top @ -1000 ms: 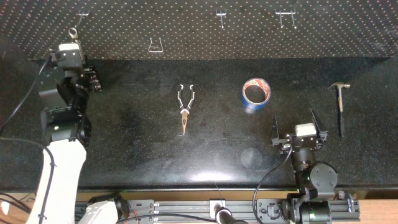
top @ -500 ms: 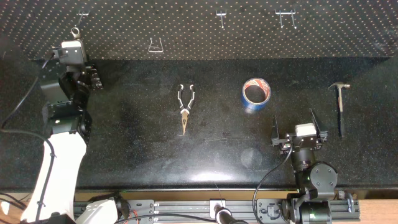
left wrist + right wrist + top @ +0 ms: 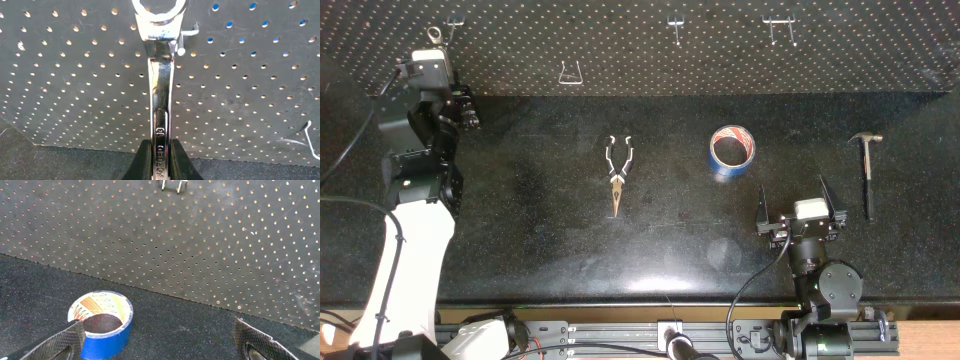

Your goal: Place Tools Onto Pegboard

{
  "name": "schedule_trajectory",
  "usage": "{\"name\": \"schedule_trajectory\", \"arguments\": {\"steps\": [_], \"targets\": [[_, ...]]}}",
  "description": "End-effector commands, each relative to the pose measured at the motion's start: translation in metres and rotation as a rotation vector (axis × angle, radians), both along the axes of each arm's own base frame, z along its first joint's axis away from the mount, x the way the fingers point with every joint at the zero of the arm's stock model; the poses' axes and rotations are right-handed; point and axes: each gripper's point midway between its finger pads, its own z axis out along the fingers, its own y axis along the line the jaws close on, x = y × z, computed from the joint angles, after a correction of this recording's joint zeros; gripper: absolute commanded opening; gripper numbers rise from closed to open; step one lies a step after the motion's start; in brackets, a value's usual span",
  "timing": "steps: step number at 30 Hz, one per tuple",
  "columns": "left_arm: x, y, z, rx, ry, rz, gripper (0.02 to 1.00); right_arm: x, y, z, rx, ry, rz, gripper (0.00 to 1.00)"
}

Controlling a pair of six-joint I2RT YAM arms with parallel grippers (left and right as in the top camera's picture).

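Note:
My left gripper (image 3: 161,161) is shut on the shaft of a silver wrench (image 3: 161,100), held upright against the pegboard (image 3: 260,90). The wrench's ring end sits right beside a small metal hook (image 3: 184,44); whether the ring is over the hook cannot be told. From above, the wrench ring (image 3: 437,35) is at the board's far left. Needle-nose pliers (image 3: 618,172), a blue tape roll (image 3: 731,151) and a hammer (image 3: 867,172) lie on the black table. My right gripper (image 3: 796,203) rests open near the front, in front and a little to the right of the tape roll (image 3: 101,322).
More hooks stick out of the pegboard: a wire triangle (image 3: 570,73), a single hook (image 3: 675,26) and a double hook (image 3: 779,28). The double hook (image 3: 173,185) is up the board beyond the tape. The black table (image 3: 540,230) has bare room around the pliers.
The left arm has carried the wrench slightly toward the pegboard, closer to the far-left hook. The right arm and the table tools have not moved.

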Motion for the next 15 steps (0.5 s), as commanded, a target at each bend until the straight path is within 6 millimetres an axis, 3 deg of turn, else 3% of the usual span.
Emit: {"name": "schedule_trajectory", "arguments": {"steps": [1,7,15], "targets": [[0.008,-0.002,0.010,0.003,-0.023,-0.024,0.029,0.000,0.000,-0.002,-0.010,0.002,-0.001,0.963],[0.005,-0.002,0.002,-0.003,0.008,-0.024,0.029,0.000,0.000,-0.002,-0.010,0.002,-0.001,0.963],[-0.002,-0.004,0.020,0.005,-0.028,-0.023,0.029,0.000,0.000,-0.002,-0.010,0.002,-0.001,0.963]]}}
